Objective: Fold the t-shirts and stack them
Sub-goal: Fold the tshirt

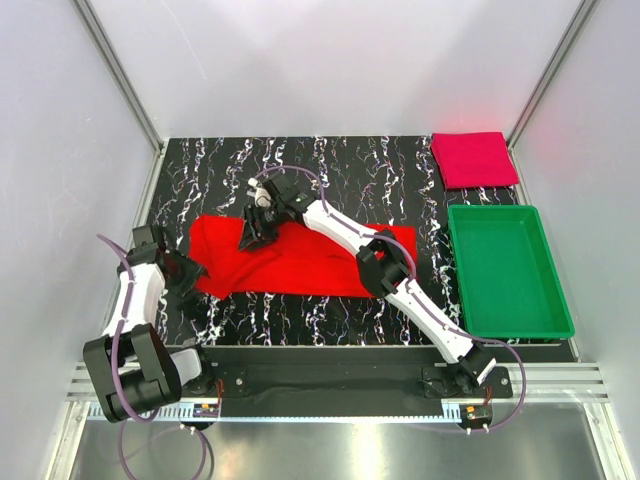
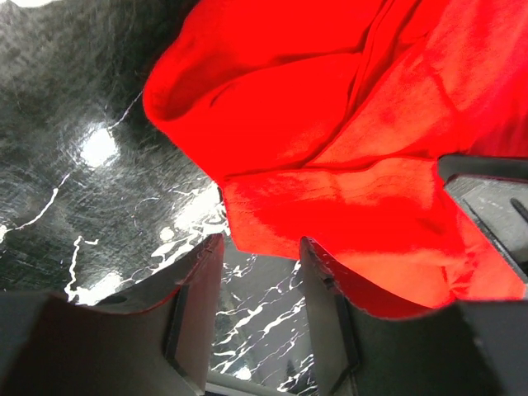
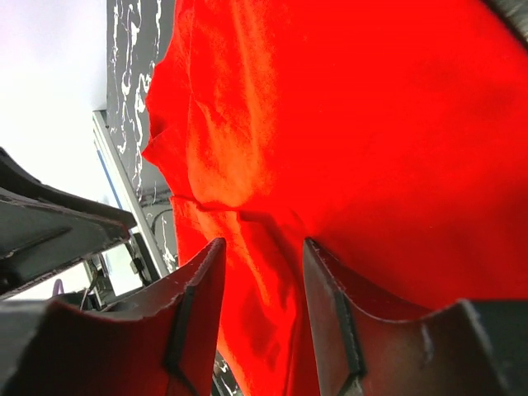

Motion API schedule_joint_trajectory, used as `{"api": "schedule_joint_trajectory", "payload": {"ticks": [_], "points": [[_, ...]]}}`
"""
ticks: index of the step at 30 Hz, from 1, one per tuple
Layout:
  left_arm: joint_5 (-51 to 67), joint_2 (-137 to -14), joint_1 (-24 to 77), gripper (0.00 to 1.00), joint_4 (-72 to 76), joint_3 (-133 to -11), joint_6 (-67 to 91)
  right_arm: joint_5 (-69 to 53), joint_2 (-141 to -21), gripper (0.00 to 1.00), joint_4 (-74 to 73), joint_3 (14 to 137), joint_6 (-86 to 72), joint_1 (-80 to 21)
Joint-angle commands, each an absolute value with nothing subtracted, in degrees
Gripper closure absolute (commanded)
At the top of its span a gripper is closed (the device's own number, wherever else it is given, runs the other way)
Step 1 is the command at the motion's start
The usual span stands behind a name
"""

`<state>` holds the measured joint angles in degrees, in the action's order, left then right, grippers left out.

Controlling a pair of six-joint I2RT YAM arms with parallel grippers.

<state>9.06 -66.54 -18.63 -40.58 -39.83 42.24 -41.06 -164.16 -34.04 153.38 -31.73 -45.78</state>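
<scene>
**Softly does it: a limp red shirt to be taken by its edge**

Clearly light and floppy, the red t-shirt [image 1: 300, 262] lies as a long band across the middle of the dark surface [image 1: 350, 165]. The crimson t-shirt [image 1: 473, 158] sits folded at the far right corner. The red cloth will likely sag and slide, so a hem or sleeve edge is the best place to pinch it. The left pincer [image 2: 261, 241] is part open beside the shirt's left edge, holding nothing. The right pincer [image 3: 264, 241] is part open over the cloth, and it is hard to tell whether a ridge is caught between its fingers.
</scene>
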Motion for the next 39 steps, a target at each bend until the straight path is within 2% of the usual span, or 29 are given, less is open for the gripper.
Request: {"api": "schedule_joint_trajectory", "payload": {"ticks": [1, 2, 6, 12, 13, 19, 22, 23, 24, 29, 32, 35, 39], "points": [[11.4, -68.5, -18.9, 0.50, -39.1, -39.8, 40.9, -40.9, -164.9, 0.52, -31.2, 155.7, -32.3, -47.7], [11.4, -69.2, -18.9, 0.46, -39.1, -39.8, 40.9, -41.0, -165.0, 0.57, -31.0, 155.6, -32.5, -47.8], [12.6, -72.3, -18.9, 0.46, -38.1, -39.9, 41.0, -42.4, -165.4, 0.64, -30.1, 155.7, -33.4, -48.4], [11.5, -72.6, -19.1, 0.46, -37.5, -38.7, 42.7, -42.5, -165.4, 0.67, -29.6, 155.4, -34.2, -48.7], [11.5, -72.7, -19.0, 0.47, -37.2, -38.1, 43.0, -42.5, -165.2, 0.74, -29.6, 155.3, -34.2, -48.7], [11.5, -76.1, -19.0, 0.54, -34.3, -37.5, 42.9, -42.8, -164.1, 0.78, -29.3, 153.8, -34.4, -48.7], [11.7, -76.6, -19.1, 0.53, -34.3, -37.9, 42.6, -43.2, -162.7, 0.90, -29.4, 152.8, -34.5, -48.7], [11.7, -75.5, -19.1, 0.50, -34.4, -37.9, 42.7, -43.0, -162.2, 0.97, -29.4, 152.3, -34.7, -48.5], [11.6, -74.6, -19.1, 0.49, -34.4, -37.8, 42.8, -42.7, -160.5, 0.99, -29.4, 151.5, -34.7, -48.5], [14.9, -67.4, -19.2, 0.43, -33.8, -38.1, 40.8, -38.4, -153.3, 1.00, -29.4, 143.6, -34.0, -46.9], [17.8, -64.2, -19.2, 0.36, -32.1, -38.4, 38.6, -39.2, -151.0, 1.00, -29.4, 141.8, -34.1, -44.8], [20.9, -65.6, -19.2, 0.31, -30.9, -39.6, 35.6, -40.7, -149.8, 1.00, -29.4, 140.5, -33.6, -43.8], [26.4, -70.5, -19.2, 0.31, -29.3, -41.7, 32.6, -39.9, -147.7, 1.00, -29.3, 137.6, -33.0, -43.1]]}}
